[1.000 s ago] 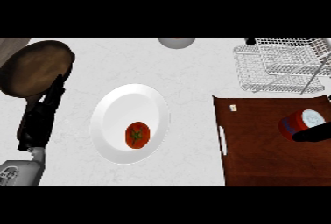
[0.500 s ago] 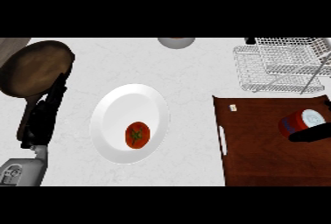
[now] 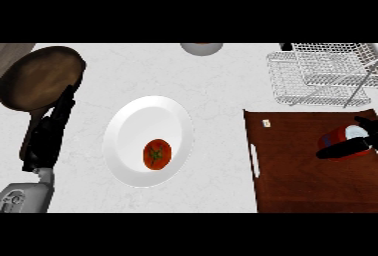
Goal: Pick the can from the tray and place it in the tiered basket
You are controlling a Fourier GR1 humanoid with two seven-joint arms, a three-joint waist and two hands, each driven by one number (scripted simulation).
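Observation:
A red can (image 3: 341, 142) with a pale top lies on the dark brown tray (image 3: 295, 175) near the right edge. My right hand (image 3: 353, 145) comes in from the right, its black fingers (image 3: 336, 151) curled across the can's front and a thumb behind it. The wire tiered basket (image 3: 321, 75) stands at the back right, just beyond the tray. My left hand (image 3: 49, 135) rests open at the left, fingers pointing up over the pan's handle.
A white plate (image 3: 125, 125) with a tomato (image 3: 156, 154) sits mid-counter. A brown frying pan (image 3: 37, 77) lies at the far left. A grey bowl (image 3: 201, 48) shows at the back edge.
The right hand's fingers have closed a little further round the can. The left hand has not moved.

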